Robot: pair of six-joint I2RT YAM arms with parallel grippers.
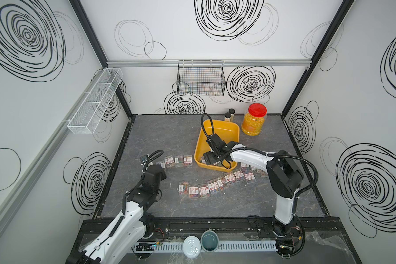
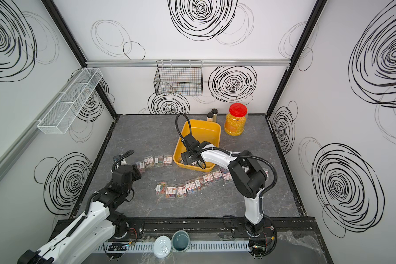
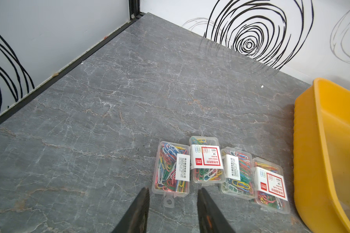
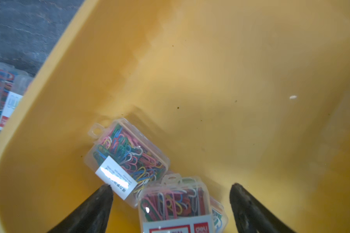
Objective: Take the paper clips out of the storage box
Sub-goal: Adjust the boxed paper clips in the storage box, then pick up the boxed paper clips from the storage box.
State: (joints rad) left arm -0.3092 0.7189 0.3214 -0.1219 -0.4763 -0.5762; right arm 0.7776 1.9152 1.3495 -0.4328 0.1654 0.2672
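The right fingers (image 4: 97, 205) stand wide apart and empty, low inside the yellow box (image 4: 38, 121). They hang over the few paper clip cases (image 4: 127, 159) left there, huddled in one corner. A labelled case (image 4: 174, 203) lies between the fingers and touches the tilted one beside it. The edge of a third seems to peep out from under it.

The step in hand looks like picking one of these. I judge it best to centre on the labelled case, close across its narrow sides, and lift straight up so the tilted neighbour is not dragged along. The box wall is close and leaves one finger little room.

Most cases lie out on the desk (image 1: 160, 205) in a long row (image 1: 215, 185) and a short row (image 1: 176, 160), so any drop spot must avoid both. The left fingers (image 3: 142, 201), slightly apart and holding nothing, hover at the short row's end. A red-lidded jar (image 1: 254, 120) and two small bottles (image 1: 229, 114) stand behind the box, out of the way.
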